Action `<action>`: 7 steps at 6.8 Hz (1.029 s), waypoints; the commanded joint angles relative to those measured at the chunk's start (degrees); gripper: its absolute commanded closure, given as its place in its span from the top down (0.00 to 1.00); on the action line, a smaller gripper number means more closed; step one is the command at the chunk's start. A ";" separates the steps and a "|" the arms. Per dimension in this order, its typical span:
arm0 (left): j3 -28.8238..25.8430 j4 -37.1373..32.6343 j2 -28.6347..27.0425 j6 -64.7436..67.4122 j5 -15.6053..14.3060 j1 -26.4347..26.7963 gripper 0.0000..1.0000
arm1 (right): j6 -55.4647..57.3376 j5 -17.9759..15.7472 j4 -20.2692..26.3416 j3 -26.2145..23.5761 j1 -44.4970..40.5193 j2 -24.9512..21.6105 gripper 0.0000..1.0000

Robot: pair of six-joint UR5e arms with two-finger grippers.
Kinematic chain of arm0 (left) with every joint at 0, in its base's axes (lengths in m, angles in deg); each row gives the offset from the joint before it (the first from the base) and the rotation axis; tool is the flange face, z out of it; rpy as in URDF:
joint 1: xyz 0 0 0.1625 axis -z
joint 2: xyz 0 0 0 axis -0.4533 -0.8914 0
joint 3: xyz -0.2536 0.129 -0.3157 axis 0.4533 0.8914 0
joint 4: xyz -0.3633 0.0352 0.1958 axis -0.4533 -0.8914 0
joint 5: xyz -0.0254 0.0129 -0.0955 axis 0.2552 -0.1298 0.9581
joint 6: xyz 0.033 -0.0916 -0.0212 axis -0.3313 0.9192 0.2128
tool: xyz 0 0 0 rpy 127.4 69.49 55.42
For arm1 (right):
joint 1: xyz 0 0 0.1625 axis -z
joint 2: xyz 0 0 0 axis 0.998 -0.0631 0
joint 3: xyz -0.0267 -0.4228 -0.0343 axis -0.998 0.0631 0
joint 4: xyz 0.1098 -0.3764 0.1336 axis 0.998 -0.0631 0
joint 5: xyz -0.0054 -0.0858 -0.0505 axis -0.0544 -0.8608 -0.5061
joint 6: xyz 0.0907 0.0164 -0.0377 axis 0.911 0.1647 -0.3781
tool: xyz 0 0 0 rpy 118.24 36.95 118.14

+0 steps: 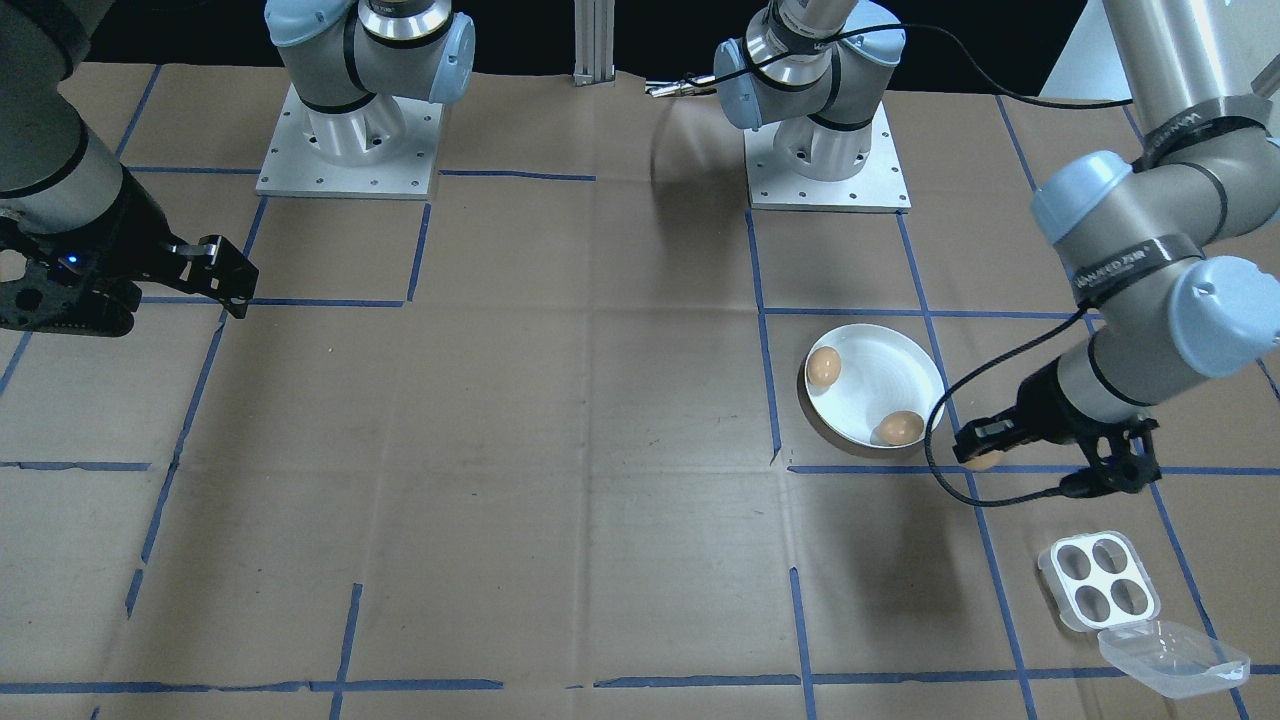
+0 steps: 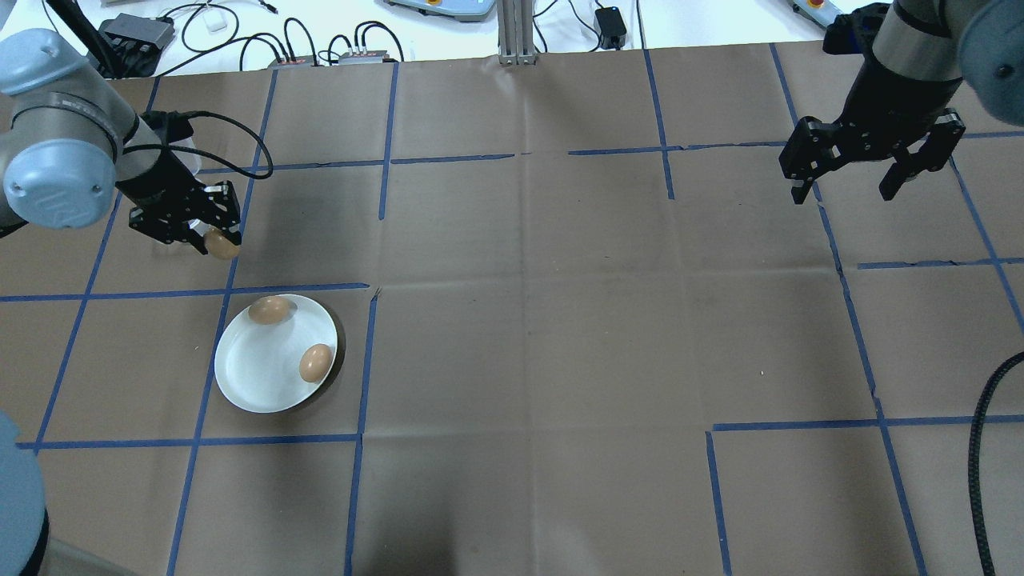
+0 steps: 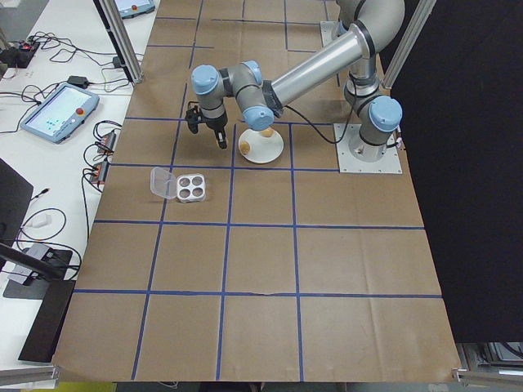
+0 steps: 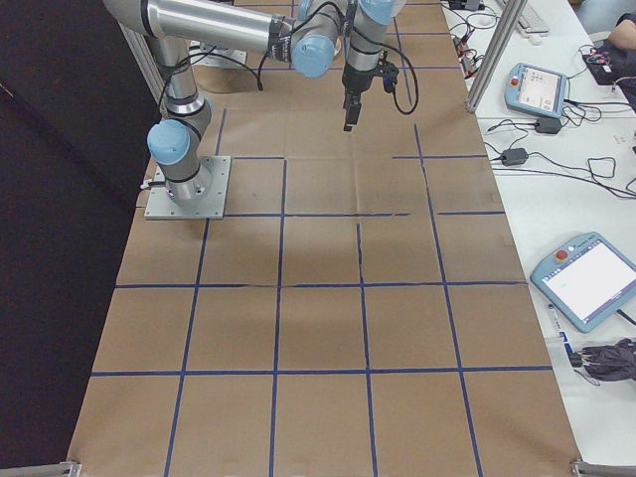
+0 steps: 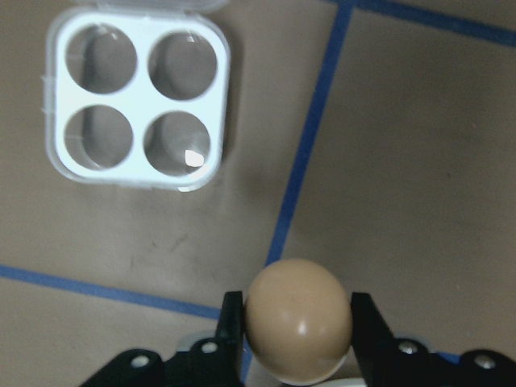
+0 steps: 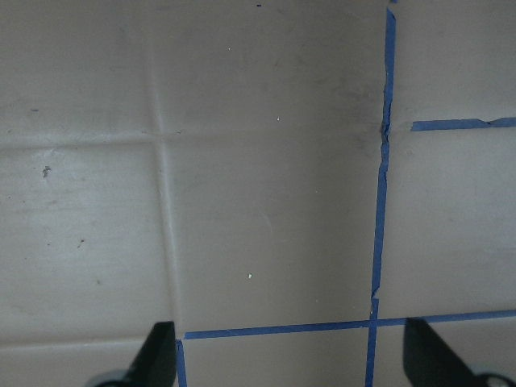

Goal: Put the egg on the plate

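A: Where was the smooth brown egg (image 5: 297,320)?
B: Clamped in the black left claw (image 2: 210,240), left of the overhead frame, above the round white plate (image 2: 256,376), which already held two brown eggs (image 2: 269,310).

A: And the right claw (image 2: 846,190)?
B: Spread wide and holding nothing, upper right, over the brown paper-covered surface (image 2: 520,320). The white four-hole tray (image 1: 1098,580) sat empty.

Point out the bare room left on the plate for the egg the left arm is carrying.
The plate is bare across its middle and near-left part. One egg crowds the far rim, another the right rim. The left end effector holds the third egg beyond the far rim.
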 commanded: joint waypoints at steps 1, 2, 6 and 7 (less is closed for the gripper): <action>10.05 -2.22 6.21 3.80 0.04 2.72 0.07 | 0.00 0.00 0.00 0.00 0.00 0.00 1.00; 12.27 -5.55 7.71 3.81 -0.05 2.73 0.07 | 0.00 0.00 0.00 0.00 0.00 0.00 1.00; 12.03 -7.52 6.93 1.80 -0.92 2.03 0.75 | 0.00 0.00 0.00 0.00 0.00 0.00 1.00; 11.94 -7.51 7.11 -0.21 -0.92 1.94 0.95 | 0.00 0.00 0.00 0.00 0.00 0.00 1.00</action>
